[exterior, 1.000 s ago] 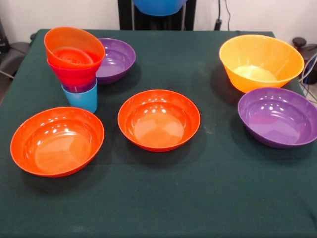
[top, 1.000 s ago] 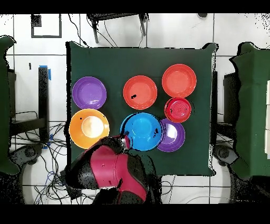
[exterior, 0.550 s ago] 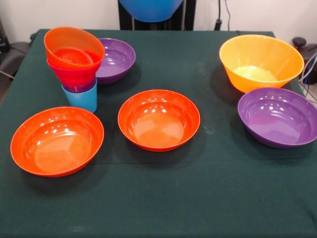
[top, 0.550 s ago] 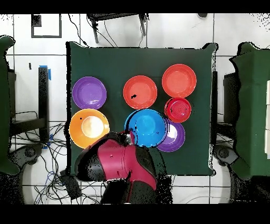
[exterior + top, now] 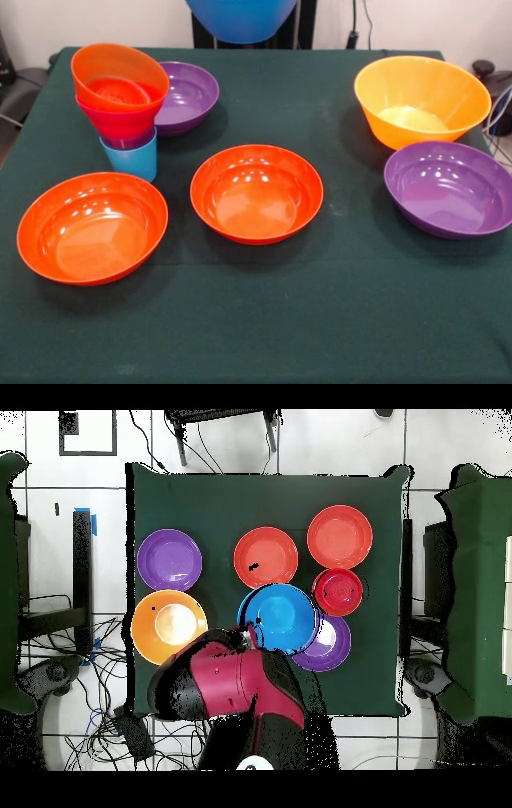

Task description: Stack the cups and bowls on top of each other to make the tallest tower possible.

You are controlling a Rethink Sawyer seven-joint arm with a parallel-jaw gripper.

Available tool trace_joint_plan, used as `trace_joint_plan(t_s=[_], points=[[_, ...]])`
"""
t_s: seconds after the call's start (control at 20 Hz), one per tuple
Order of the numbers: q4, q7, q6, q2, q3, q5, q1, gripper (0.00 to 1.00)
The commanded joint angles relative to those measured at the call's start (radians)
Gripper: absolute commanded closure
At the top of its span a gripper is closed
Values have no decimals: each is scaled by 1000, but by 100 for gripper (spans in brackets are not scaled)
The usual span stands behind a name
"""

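Item: blue bowl [image 5: 242,18] — held aloft at the far edge of the surface [image 5: 264,336], only its underside showing in the front view. From overhead it hangs between the middle red bowl [image 5: 266,557] and the arm [image 5: 235,689], its rim overlapping the purple bowl [image 5: 328,642] beside the tower. The hand [image 5: 243,642] meets the bowl's rim on the arm side; it is closed, and the bowl hangs clear of the surface, so a rim hold is likely.

Item: tower [image 5: 122,100] — light blue cup [image 5: 132,158] lowest, purple cup [image 5: 130,142] nested in it, then a pink bowl [image 5: 118,120] and a small orange bowl [image 5: 120,74] tilted on top. Narrow pieces low, wider ones above — each nests in the last.

Item: loose stock, all upright on the surface. Two red bowls [image 5: 93,227] in front, a yellow bowl [image 5: 422,98] and a second purple bowl [image 5: 448,188] well apart to one side.

Judgement: the blue bowl is next widest, hence probably bound for the tower top. The tilted orange bowl could make that seat unsteady.
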Motion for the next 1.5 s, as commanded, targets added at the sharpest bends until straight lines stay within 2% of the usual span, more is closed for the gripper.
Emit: trace_joint_plan(t_s=[0.05,0.65,1.1,1.5], points=[[-38,-219,121,8,165,-95,-56,100],[-41,-287,178,-14,288,-132,-173,100],[11,-340,178,-59,393,-171,-301,100],[57,-329,193,-95,475,-180,-360,100]])
